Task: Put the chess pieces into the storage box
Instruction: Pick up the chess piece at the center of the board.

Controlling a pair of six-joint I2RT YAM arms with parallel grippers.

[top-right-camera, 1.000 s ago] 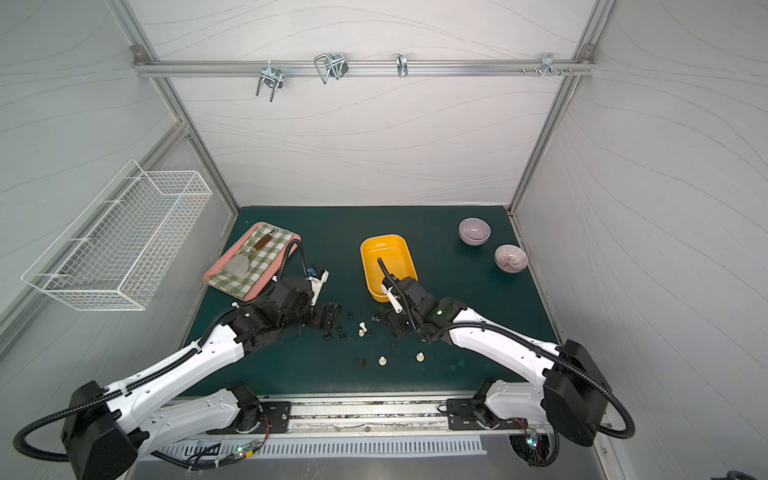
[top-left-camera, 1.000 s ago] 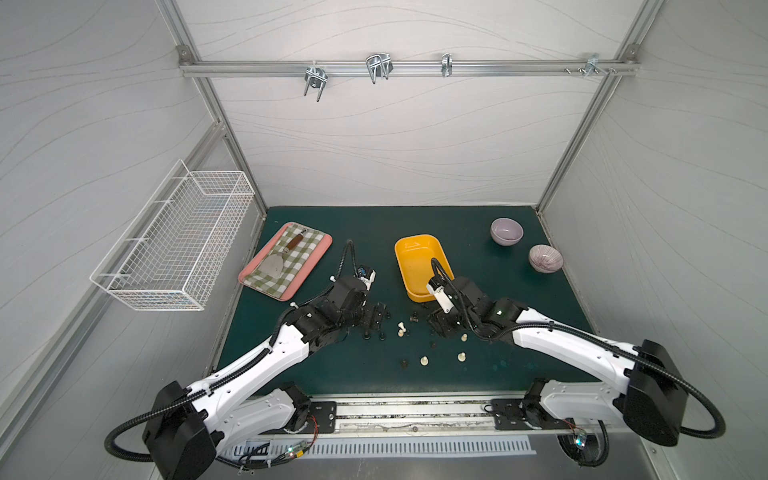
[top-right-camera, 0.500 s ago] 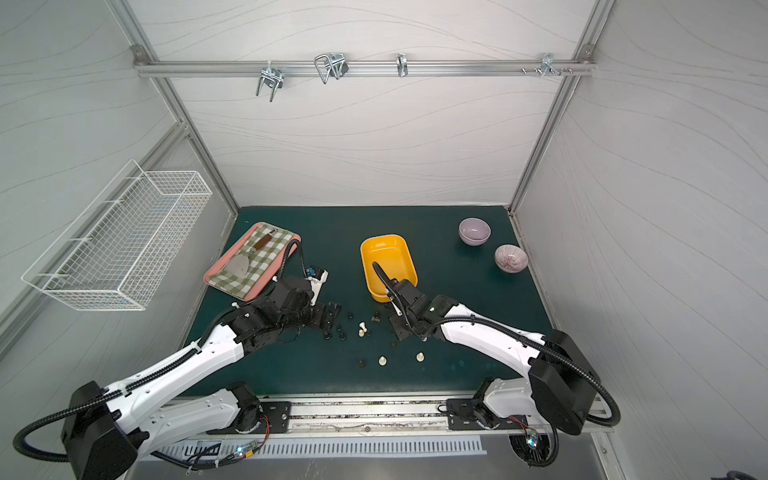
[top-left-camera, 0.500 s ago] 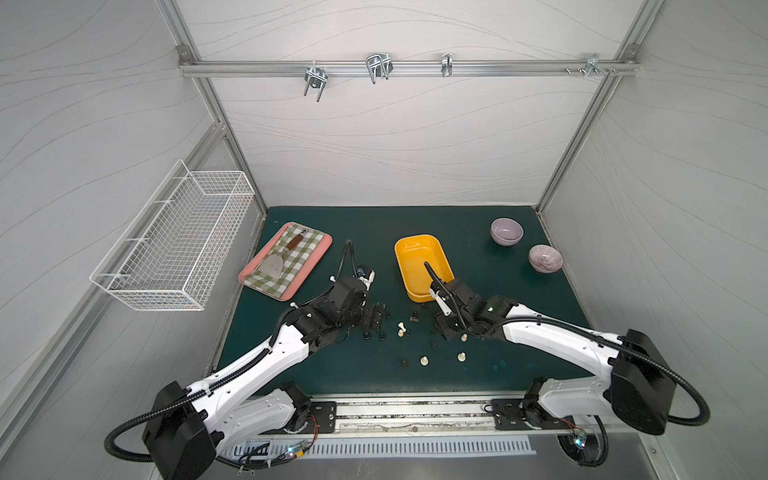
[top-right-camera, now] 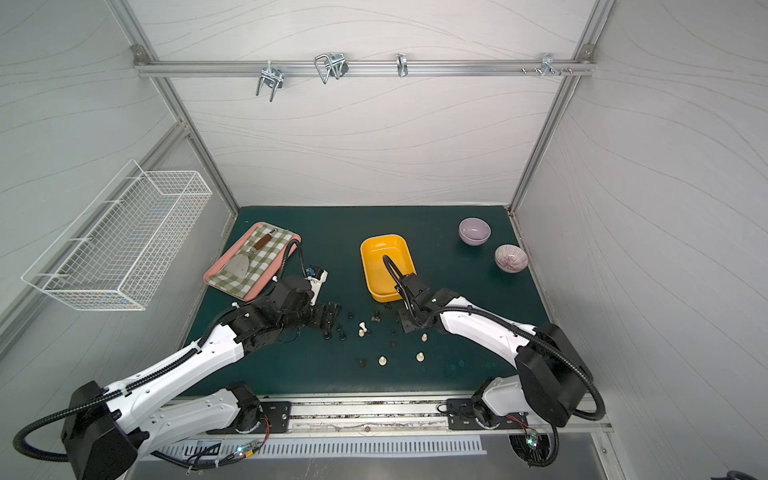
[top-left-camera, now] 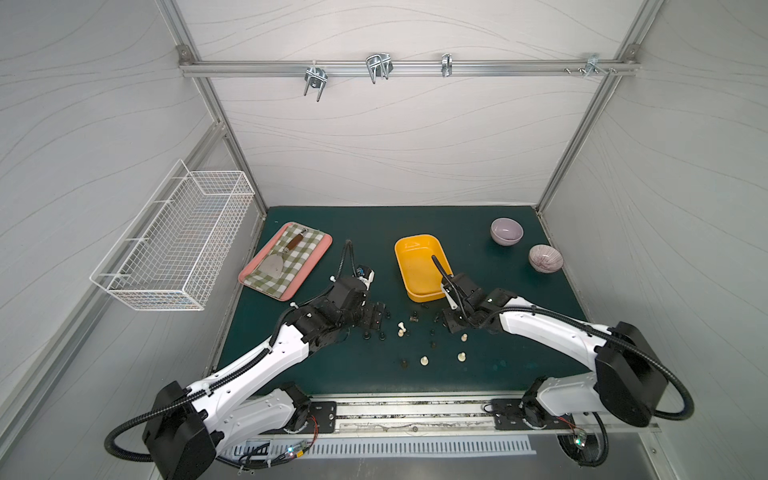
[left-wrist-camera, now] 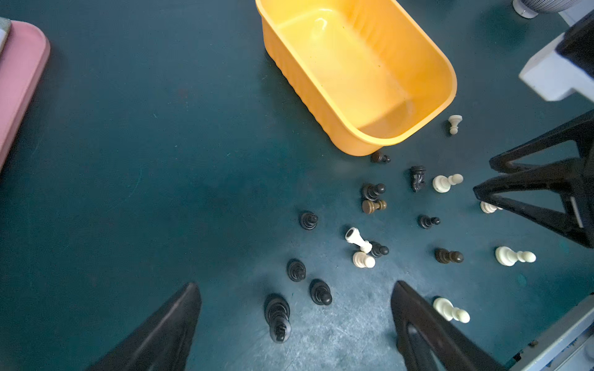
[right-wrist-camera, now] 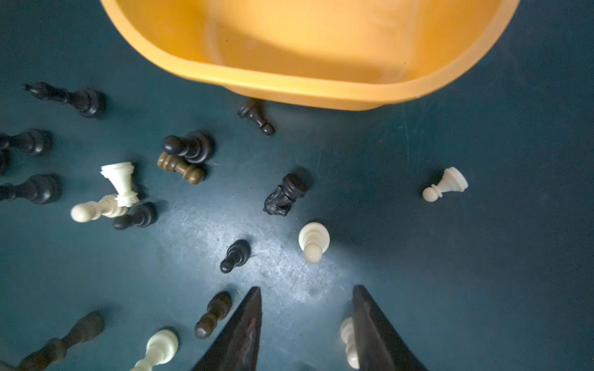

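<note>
Small black, brown and cream chess pieces (right-wrist-camera: 313, 239) lay scattered on the dark green surface (top-left-camera: 374, 224), just outside one short end of the shallow yellow plastic storage box (left-wrist-camera: 299, 80). The left claw (left-wrist-camera: 294, 287) hung wide open over dark pieces. The right claw (right-wrist-camera: 307, 289) stood narrower, gripping nothing.

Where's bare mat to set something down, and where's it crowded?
Free: the mat between pink tray and storage box, toward the back; the strip from the box to the bowls. Crowded: chess pieces scattered in front of the box.
</note>
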